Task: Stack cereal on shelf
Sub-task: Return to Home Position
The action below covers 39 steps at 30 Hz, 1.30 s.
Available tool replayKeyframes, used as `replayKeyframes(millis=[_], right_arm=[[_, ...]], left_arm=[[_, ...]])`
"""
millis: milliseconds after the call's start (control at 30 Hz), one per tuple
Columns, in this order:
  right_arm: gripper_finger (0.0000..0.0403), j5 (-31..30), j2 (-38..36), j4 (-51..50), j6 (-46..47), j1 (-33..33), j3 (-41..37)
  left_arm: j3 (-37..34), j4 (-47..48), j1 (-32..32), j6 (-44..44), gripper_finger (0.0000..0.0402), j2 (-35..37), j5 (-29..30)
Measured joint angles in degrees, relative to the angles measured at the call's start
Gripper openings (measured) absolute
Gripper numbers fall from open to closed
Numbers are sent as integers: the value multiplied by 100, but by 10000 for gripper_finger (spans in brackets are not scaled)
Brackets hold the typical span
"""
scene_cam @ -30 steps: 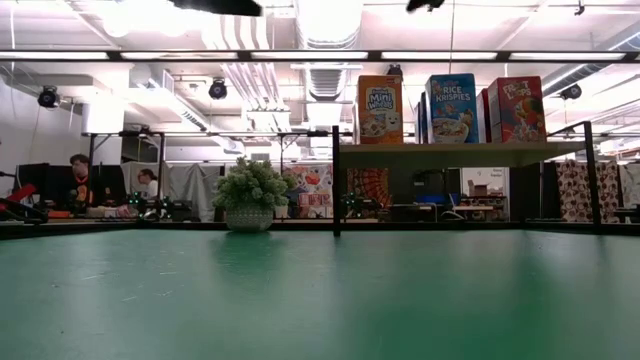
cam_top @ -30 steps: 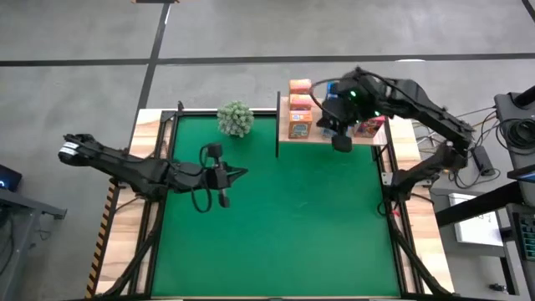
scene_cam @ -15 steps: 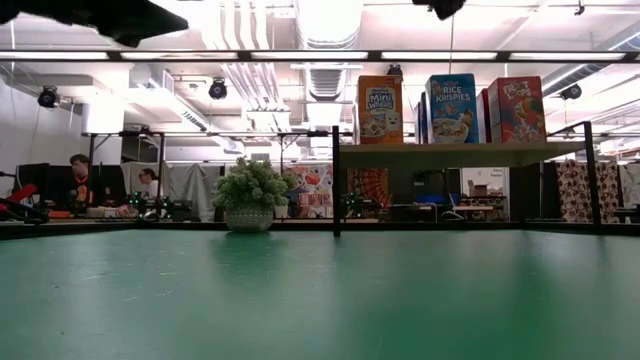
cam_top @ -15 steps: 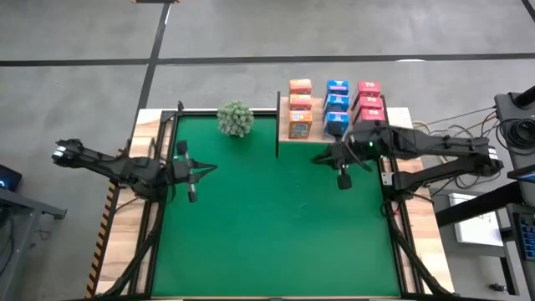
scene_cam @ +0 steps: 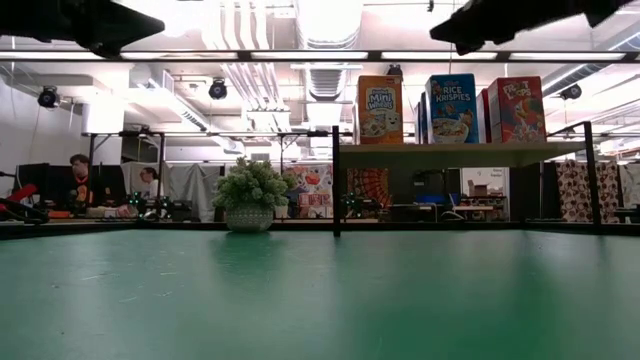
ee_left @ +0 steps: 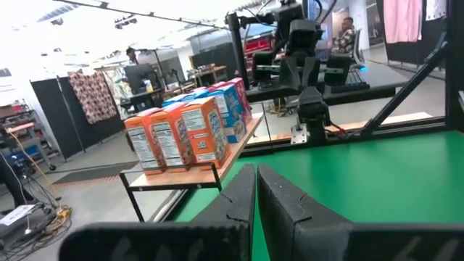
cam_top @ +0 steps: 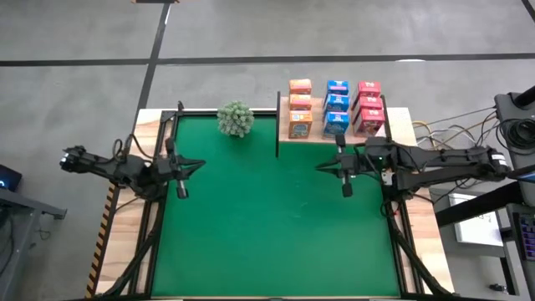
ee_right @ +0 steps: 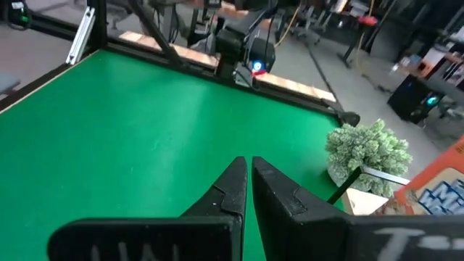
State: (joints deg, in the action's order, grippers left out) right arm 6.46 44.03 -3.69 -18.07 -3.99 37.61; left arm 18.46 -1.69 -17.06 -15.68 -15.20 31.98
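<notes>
Nine cereal boxes stand on the shelf [cam_top: 393, 125] at the table's far right, in an orange column [cam_top: 299, 107], a blue column [cam_top: 336, 107] and a red column [cam_top: 369, 107]. In the low view they rest upright on the board [scene_cam: 450, 154], orange [scene_cam: 380, 110], blue [scene_cam: 452, 108] and red [scene_cam: 516, 108]. My left gripper [cam_top: 201, 165] is shut and holds nothing; it hovers level near the mat's left edge. My right gripper [cam_top: 318, 167] is also shut on nothing. It hovers level in front of the shelf and points toward the table's left.
A round green plant [cam_top: 235, 118] stands at the far edge, left of the shelf's black post [cam_top: 277, 125]. The green mat [cam_top: 276, 226] lies between the two arms. Wooden frame strips [cam_top: 150, 209] run along the table's sides.
My left gripper has drawn back toward the table's left edge, staying shut. My right gripper has left the shelf, come toward the near edge and down, and tipped from pointing down to level, still shut. The boxes have kept still.
</notes>
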Motion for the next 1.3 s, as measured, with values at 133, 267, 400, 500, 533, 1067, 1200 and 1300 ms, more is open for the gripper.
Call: replayKeyframes(millis=[133, 267, 400, 500, 533, 1067, 1200, 1300], right_arm=[[12, 0, -468, 278, -14, 0, -421], [12, 2, -977, 419, -4, 0, -791], [12, 11, -1423, 617, -4, 0, -1161], [12, 19, -1686, 619, -45, 0, -1351], [12, 33, -1760, 618, -71, 0, -1402], [12, 406, -3390, 903, -503, -4, -2347], [12, 403, -3932, 921, -489, -6, -2586], [12, 399, -4309, 919, -503, -2, -2739]], left_arm=[[-89, 31, 2, -31, 0, 266, 158], [-148, 145, 7, -33, 0, 501, 204], [-264, 216, 7, -31, 0, 717, 206], [-410, 220, 7, 5, 0, 895, 206], [-458, 221, 7, 35, 0, 954, 206], [-818, 187, 7, 432, 0, 1502, 680], [-818, 177, 9, 460, 0, 1521, 807], [-818, 179, 9, 502, 0, 1517, 805]])
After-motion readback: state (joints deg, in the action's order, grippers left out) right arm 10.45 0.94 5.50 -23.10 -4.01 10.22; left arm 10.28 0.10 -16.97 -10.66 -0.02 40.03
